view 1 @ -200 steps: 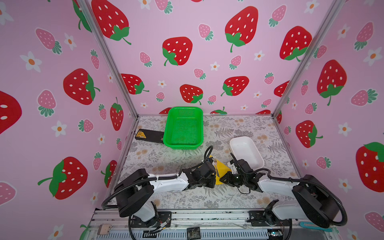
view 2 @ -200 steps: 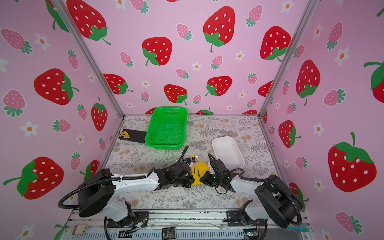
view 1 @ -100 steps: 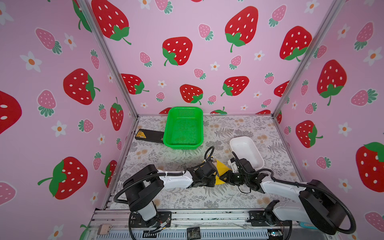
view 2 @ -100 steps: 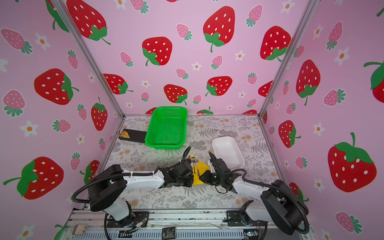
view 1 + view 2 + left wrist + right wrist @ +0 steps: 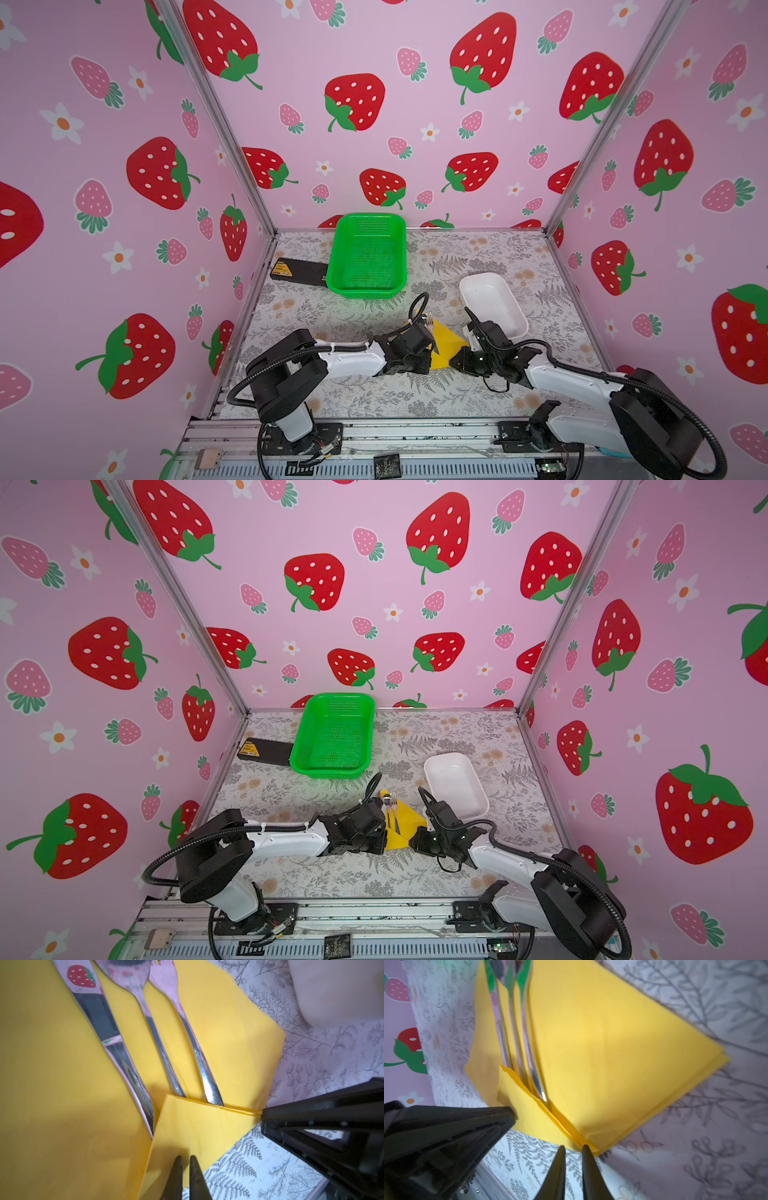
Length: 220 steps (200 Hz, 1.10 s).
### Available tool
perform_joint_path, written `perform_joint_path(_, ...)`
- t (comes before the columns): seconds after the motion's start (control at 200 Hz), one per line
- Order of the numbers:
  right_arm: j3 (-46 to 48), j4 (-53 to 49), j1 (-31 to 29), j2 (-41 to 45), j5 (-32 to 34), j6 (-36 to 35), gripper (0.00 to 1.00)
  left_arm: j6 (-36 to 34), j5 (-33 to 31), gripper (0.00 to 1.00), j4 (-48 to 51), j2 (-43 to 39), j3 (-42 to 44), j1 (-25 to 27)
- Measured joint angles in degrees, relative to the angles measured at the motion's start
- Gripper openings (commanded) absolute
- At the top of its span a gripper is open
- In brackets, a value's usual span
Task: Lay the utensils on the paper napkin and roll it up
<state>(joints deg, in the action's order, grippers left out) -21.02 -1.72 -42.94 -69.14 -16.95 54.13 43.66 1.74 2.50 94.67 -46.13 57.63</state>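
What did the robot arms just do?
The left arm and right arm shifted their elbows slightly rightward; the left gripper and right gripper stayed at the near corner of the yellow napkin. The utensils, green basket, white dish and black box did not move.

**Little Lettering We Can Make Out**

We find print in only two places, and neither reads cleanly. A flat black rectangular box [image 5: 297, 272] lies on the floral tabletop just beside the left side of the green perforated plastic basket [image 5: 368, 253]. In both top views it carries a yellow label [image 5: 250, 750] at its left end. Dark marks stand on that label, but they are too small for us to read. On the metal rail at the front edge, a small black tag [image 5: 386, 462] bears pale slanted lettering. It looks to us like "Force", though we cannot be sure. The wrist views give us nothing legible.
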Motion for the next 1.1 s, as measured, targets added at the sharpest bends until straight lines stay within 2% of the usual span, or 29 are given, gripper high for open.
perform_joint_path(0.255,-0.8,-1.7,0.0,0.0,1.5,-0.7,0.19,-0.1,0.0,0.12,0.1,0.0,0.0,0.0)
perform_joint_path(0.455,-3.9,-4.9,1.0,3.2,4.6,-3.0,0.20,-0.1,0.0,0.12,0.1,0.0,0.0,0.0)
perform_joint_path(0.865,-11.9,-11.3,16.0,-0.9,11.7,-12.2,0.23,-0.2,0.2,0.12,0.0,0.0,0.0,0.0)
perform_joint_path(1.005,-12.4,-15.3,20.9,1.2,16.3,-14.7,0.28,-0.3,0.4,0.12,0.0,0.0,0.0,0.0)
perform_joint_path(1.1,-12.3,-16.6,21.8,5.4,15.0,-16.7,0.32,-0.2,0.5,0.12,-0.1,0.0,0.0,0.0)
